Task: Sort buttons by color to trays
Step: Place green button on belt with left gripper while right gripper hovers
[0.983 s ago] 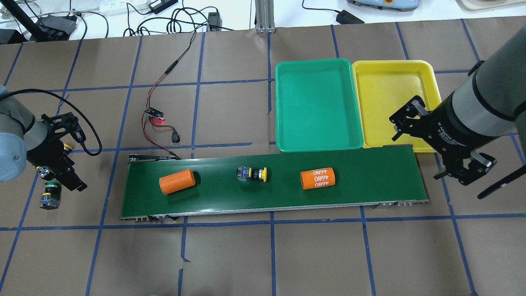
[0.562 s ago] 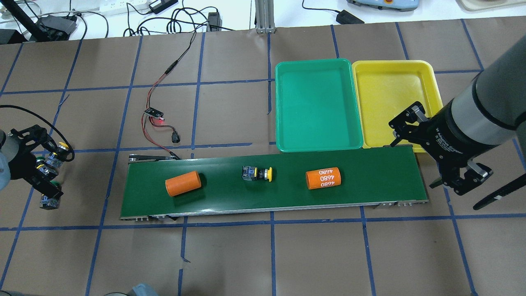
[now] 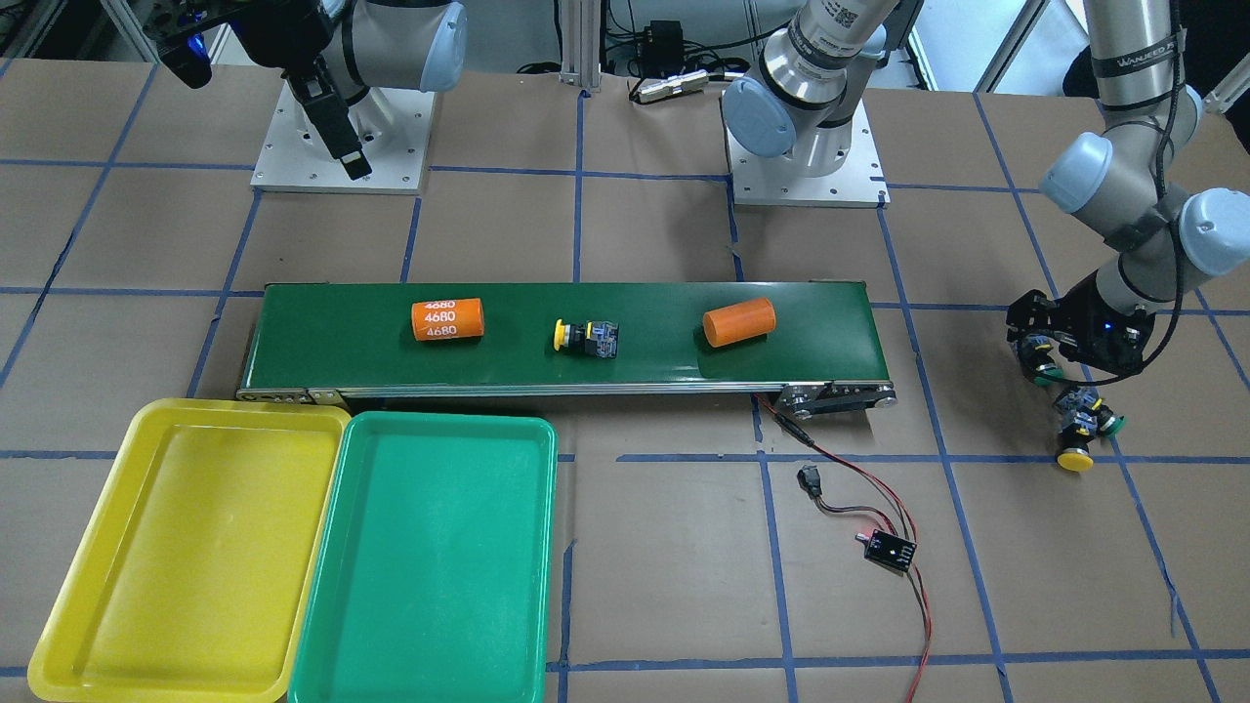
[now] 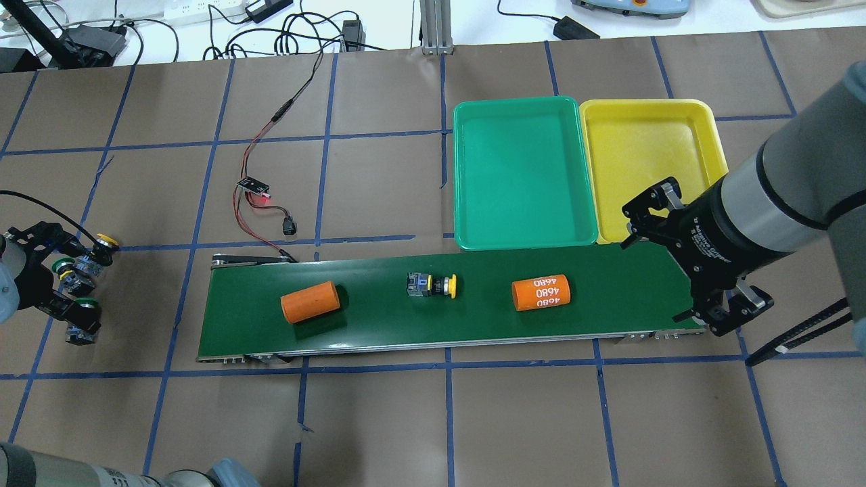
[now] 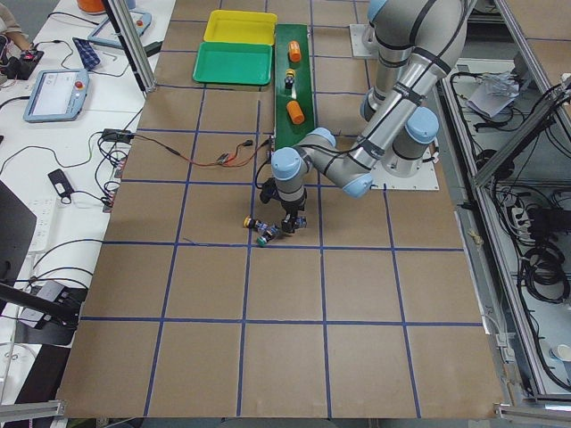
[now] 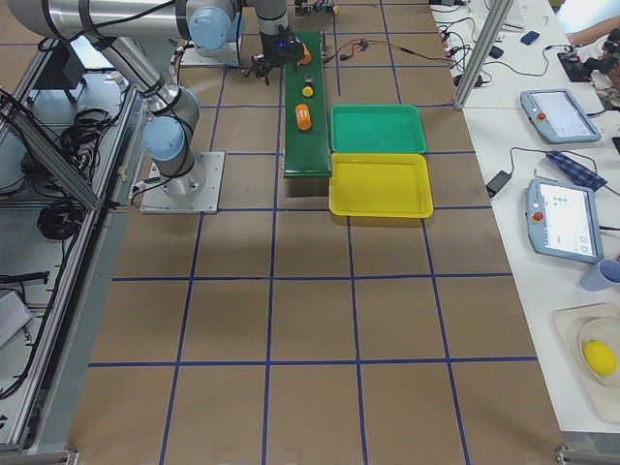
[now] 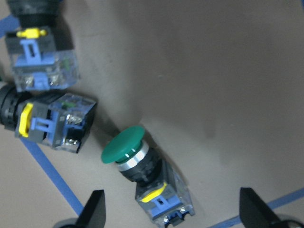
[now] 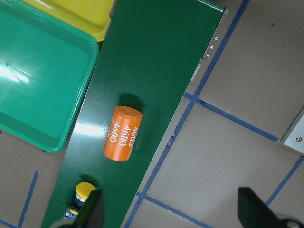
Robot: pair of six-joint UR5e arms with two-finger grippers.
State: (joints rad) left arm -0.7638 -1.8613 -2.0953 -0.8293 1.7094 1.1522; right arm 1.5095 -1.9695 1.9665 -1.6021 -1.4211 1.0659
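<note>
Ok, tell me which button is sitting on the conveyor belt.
The yellow-capped button, lying on its side on the belt between the two orange cylinders. The other three buttons sit on the table off its end.

Glossy plastic green tray (image 4: 521, 169), matt belt (image 4: 379, 321)

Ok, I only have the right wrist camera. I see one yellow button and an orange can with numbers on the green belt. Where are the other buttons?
Observer: Three more buttons lie on the table past the belt's other end, under the open left gripper.
Operator: What colours?
Observer: The green button is right under that gripper. A yellow-capped button lies beside it.
Operator: Is anything in the trays?
Observer: No. The green tray and the yellow tray hold no buttons.
</note>
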